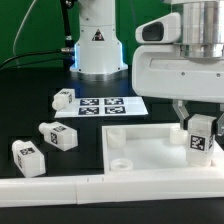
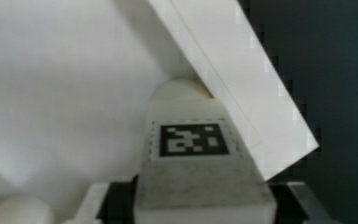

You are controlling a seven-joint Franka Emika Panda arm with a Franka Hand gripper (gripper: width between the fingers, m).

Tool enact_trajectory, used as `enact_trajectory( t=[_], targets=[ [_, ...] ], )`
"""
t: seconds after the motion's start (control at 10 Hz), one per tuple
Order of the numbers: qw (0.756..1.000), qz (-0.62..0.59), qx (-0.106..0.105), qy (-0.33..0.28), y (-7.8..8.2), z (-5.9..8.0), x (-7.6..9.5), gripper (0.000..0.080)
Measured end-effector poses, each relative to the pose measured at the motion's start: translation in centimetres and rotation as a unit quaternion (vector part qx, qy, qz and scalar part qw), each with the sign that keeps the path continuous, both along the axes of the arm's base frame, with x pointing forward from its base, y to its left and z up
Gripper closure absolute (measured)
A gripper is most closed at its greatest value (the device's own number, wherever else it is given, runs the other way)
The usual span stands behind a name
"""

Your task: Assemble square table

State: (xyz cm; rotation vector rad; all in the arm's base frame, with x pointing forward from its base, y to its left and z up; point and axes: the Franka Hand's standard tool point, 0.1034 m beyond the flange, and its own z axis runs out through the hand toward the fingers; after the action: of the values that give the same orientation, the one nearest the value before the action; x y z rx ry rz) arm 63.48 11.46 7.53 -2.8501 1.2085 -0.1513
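Pincer [image 1: 199, 120], partly closed, grips a tagged leg [image 1: 200, 142] held upright at the 3 o'clock corner of the tabletop [image 1: 140, 150]. Three loose legs [image 1: 58, 135] lie at 9 o'clock on the worktop [image 1: 30, 90].

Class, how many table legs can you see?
4. One leg beside the marker board; two legs at the exterior view's left; the fourth leg in the gripper at the tabletop. None seems hidden.
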Motion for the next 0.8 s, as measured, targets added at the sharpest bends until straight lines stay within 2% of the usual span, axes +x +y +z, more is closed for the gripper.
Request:
enact_trajectory(
  t=[0.2, 0.4, 0.6, 0.7, 0.8],
  targets=[
    [0.988, -0.153, 0.035, 0.01, -0.46, 0.12, 0.44, 0.0515],
    [0.944, -0.324, 0.066, 0.02, -0.59, -0.08, 0.46, 0.0515],
    [0.919, -0.386, 0.072, 0.023, -0.52, -0.02, 0.44, 0.0515],
    [0.922, -0.379, 0.071, 0.023, -0.53, -0.05, 0.43, 0.0515],
    [0.93, -0.359, 0.069, 0.022, -0.48, -0.05, 0.42, 0.0399]
  ],
)
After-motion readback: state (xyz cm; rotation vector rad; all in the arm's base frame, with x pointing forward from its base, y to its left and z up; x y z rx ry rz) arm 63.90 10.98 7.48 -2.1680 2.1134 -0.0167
